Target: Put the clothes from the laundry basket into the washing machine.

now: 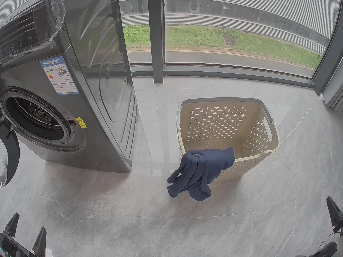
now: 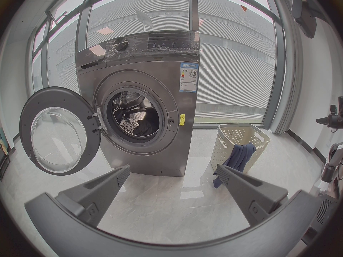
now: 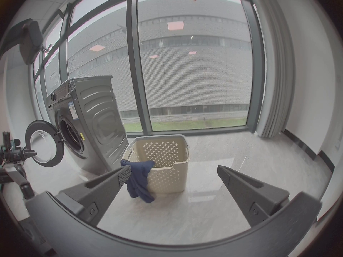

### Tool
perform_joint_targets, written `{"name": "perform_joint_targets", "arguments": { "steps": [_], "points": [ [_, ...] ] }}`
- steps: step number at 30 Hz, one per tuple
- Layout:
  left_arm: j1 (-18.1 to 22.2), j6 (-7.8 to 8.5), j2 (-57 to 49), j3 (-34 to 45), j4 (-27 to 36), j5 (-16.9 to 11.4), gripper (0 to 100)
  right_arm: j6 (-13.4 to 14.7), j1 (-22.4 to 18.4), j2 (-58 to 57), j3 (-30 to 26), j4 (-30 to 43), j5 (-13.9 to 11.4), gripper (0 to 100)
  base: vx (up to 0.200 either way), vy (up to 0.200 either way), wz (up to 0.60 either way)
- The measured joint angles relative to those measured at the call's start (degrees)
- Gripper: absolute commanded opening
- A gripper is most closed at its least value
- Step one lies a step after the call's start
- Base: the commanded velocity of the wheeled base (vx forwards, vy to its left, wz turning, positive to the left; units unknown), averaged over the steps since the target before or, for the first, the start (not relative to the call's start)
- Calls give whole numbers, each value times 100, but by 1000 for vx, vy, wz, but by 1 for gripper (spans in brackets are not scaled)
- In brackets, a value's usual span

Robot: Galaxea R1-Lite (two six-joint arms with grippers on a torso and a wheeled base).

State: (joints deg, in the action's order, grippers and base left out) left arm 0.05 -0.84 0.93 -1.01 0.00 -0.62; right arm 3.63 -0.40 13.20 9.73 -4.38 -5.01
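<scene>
A: Where is the blue garment (image 1: 200, 170)?
B: It hangs over the near rim of the laundry basket (image 1: 225, 100), which stands on the floor beside the washing machine (image 1: 103, 75). The machine's door (image 2: 59, 131) is open.
A: And the hands?
B: The left hand (image 2: 171, 170) and the right hand (image 3: 173, 170) are both wide open and hold nothing.

The washer (image 1: 96, 90) is set left, the basket (image 1: 214, 125) right of it; a garment (image 1: 200, 172) is draped over the basket's near rim.
</scene>
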Motion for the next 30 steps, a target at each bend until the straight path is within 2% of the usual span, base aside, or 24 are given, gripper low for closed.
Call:
{"name": "perform_joint_targets", "arguments": {
  "steps": [6, 10, 17, 24, 30],
  "points": [
    [0, -6, 0, 0, 0, 0, 100, 137, 76, 1518, 38, -956, -227, 100, 0, 0, 0],
    [0, -11, 0, 0, 0, 2, 100, 241, 301, 2637, 7, -1815, -183, 100, 0, 0, 0],
    [2, -13, 0, 0, 0, 0, 100, 501, 1087, 4589, 33, -3152, 236, 100, 0, 0, 0],
    [5, -17, 0, 0, 0, 0, 100, 753, 2052, 6543, 319, -4303, 859, 100, 0, 0, 0],
    [0, -24, 0, 0, 0, 0, 100, 917, 2762, 7757, 727, -4935, 1352, 100, 0, 0, 0]
  ]
}}
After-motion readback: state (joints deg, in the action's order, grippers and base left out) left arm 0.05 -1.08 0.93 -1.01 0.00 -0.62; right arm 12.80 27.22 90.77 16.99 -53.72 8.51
